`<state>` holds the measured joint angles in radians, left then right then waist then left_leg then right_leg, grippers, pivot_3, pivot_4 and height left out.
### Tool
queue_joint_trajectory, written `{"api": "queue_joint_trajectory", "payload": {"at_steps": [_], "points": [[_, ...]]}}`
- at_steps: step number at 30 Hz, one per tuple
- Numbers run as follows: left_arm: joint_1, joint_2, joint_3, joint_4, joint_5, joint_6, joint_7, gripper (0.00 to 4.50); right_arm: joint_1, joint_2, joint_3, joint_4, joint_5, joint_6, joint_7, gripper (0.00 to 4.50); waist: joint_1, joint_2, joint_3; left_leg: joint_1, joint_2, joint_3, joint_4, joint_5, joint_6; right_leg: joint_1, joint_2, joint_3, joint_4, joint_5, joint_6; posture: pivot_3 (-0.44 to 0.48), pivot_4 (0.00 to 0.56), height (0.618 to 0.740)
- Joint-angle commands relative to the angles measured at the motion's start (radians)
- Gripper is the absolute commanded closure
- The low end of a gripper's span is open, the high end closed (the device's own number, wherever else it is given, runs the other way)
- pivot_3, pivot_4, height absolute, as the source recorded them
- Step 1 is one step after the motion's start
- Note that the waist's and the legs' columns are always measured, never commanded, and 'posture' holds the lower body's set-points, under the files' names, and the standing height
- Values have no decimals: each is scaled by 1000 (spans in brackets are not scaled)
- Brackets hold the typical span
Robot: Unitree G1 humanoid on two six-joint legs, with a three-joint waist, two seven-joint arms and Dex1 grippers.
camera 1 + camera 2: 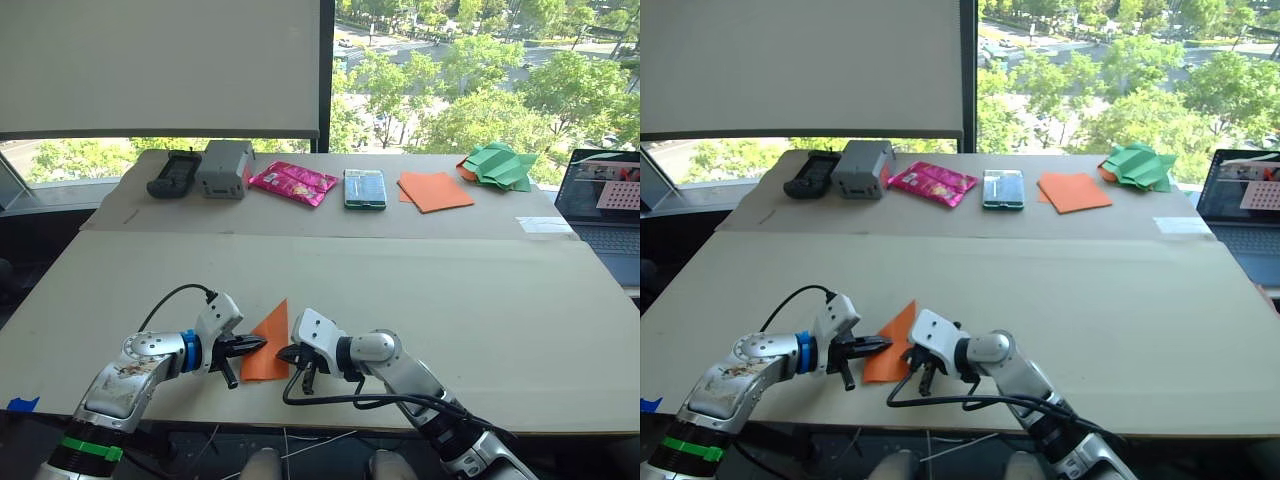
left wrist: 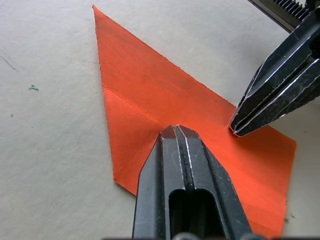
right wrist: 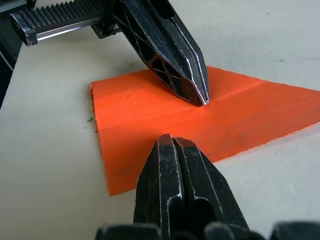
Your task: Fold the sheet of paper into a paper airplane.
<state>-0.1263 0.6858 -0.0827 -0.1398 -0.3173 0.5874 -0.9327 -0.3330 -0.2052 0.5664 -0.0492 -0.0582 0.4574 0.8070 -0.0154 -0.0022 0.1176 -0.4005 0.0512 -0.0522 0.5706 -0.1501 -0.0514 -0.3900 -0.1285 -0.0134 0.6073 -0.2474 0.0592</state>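
Note:
The sheet of paper point(image 1: 268, 340) is bright orange and lies flat near the table's front edge. It is folded into a long pointed shape with a lengthwise crease point(image 2: 150, 120), its point facing away from me. My left gripper point(image 1: 258, 345) is shut, and its tip presses down on the paper's left part. From the other side my right gripper point(image 1: 286, 355) is also shut, its tip resting on the paper's right part point(image 3: 170, 140). The two tips sit a short way apart on the sheet. Neither holds the paper between its fingers.
On the far table stand a black device point(image 1: 174, 174), a grey box point(image 1: 224, 168), a pink packet point(image 1: 293, 182), a green-and-white case point(image 1: 365, 188), a smooth orange sheet point(image 1: 436, 190) and a green paper shape point(image 1: 498, 165). A laptop point(image 1: 605, 205) sits at the right edge.

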Motion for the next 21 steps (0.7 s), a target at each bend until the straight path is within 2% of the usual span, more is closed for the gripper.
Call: {"api": "queue_joint_trajectory", "payload": {"at_steps": [1, 13, 17, 21], "points": [[0, 11, -22, 7, 8, 14, -11, 4483, 84, -67, 106, 78, -26, 129, 55, 4500, 0, 0, 0, 0, 0, 0, 0, 0, 0, 0, 0, 0, 0, 0, 0, 0, 150, 702], [-7, 19, -28, 9, 10, 20, -23, 4483, 107, -118, 155, -6, -30, 177, 78, 4500, 1, -1, -3, 0, 0, 1, 0, -1, -2, 1, -1, 0, -5, 0, 0, 0, 150, 702], [-13, 23, -28, 13, 8, 25, -28, 4483, 91, -103, 95, -111, 10, 226, 51, 4500, 4, -2, -3, 0, 0, 1, 0, -2, -2, 1, -1, -1, -6, 0, 1, 0, 150, 702], [-13, 30, -31, 16, 9, 23, -34, 4483, 79, -134, 68, -223, 26, 291, 43, 4500, 5, -3, -2, -2, 0, 1, 0, -2, -2, 1, -1, -1, -7, 0, 1, 0, 150, 702]]}}
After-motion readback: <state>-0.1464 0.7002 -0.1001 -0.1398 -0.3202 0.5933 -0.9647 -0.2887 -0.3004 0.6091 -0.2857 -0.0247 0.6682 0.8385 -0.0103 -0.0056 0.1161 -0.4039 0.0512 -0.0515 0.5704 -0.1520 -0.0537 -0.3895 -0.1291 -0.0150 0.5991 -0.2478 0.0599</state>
